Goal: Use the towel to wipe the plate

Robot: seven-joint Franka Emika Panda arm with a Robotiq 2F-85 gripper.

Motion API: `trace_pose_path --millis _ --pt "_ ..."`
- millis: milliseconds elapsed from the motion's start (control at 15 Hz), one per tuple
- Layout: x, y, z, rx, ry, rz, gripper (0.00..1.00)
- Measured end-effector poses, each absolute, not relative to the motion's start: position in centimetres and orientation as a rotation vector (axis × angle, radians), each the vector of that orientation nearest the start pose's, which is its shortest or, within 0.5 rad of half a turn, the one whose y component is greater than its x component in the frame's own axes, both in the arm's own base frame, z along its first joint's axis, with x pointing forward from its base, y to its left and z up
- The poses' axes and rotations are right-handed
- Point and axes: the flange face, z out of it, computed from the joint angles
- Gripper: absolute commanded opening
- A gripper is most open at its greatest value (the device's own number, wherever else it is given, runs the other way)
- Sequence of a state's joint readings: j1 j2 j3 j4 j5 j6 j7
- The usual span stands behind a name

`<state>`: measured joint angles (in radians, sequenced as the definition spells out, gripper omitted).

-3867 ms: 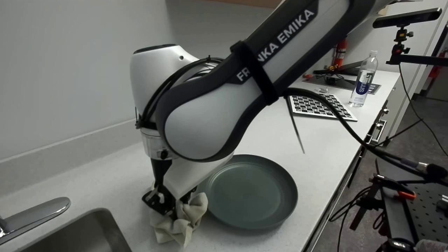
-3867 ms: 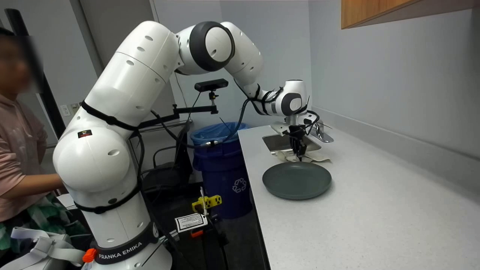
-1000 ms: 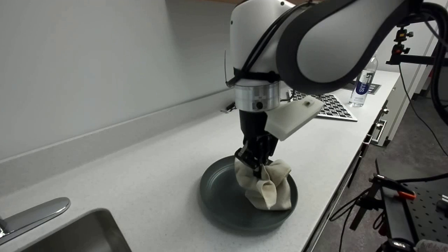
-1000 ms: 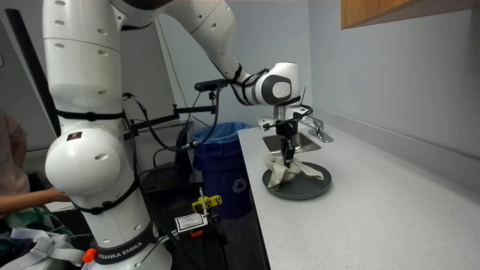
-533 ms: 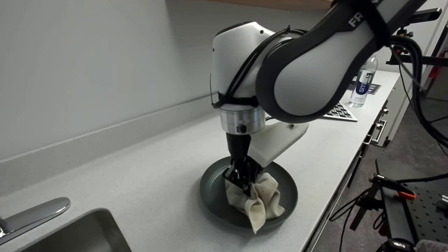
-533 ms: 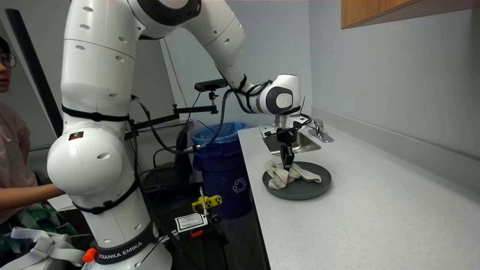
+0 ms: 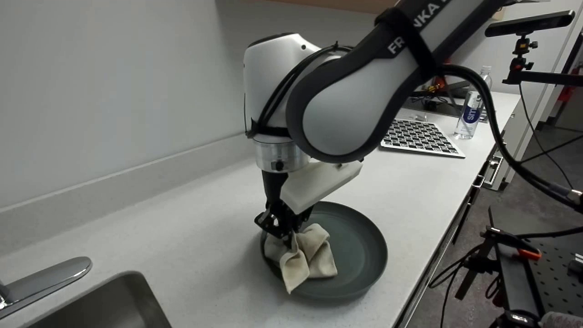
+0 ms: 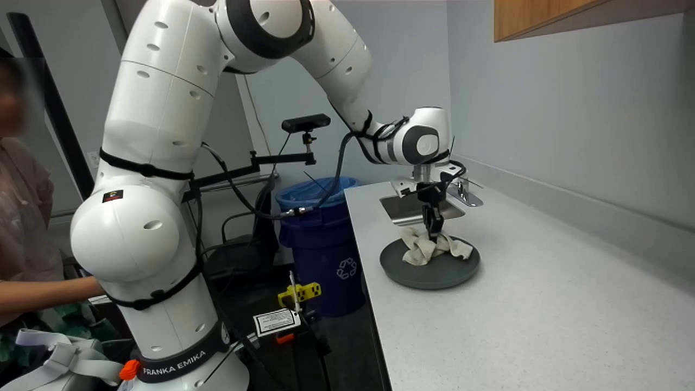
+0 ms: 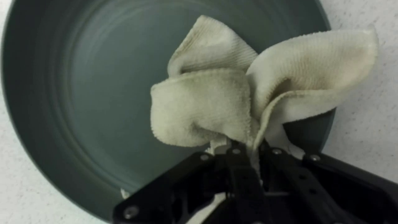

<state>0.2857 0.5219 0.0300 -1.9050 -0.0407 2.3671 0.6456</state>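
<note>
Cream towel (image 9: 200, 107) in pincer (image 9: 253, 147) overhangs plate (image 9: 108, 87); opposite edge exposed.

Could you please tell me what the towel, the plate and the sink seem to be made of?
The towel: soft, matte textile, perhaps cotton; fuzzy edges and fine ribs show in the wrist view.
The plate: dark grey-green with a satin sheen; it could be ceramic, plastic or coated metal.
The sink: probably brushed stainless steel, judging by its grey, metallic sheen.
</note>
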Motion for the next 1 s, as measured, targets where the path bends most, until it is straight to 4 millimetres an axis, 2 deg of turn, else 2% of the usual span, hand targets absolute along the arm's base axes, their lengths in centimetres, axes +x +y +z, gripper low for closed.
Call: trace_pose_path --millis 200,467,733,1000 --pt "60.9 17.0 21.5 -3.197 0.509 0.019 0.03" --pt "61.4 14.3 21.5 -3.268 0.549 -0.039 0.03" --pt "60.7 13.7 21.5 -3.278 0.605 -0.040 0.03" --pt "59.0 13.6 21.8 -3.279 0.635 -0.007 0.03"
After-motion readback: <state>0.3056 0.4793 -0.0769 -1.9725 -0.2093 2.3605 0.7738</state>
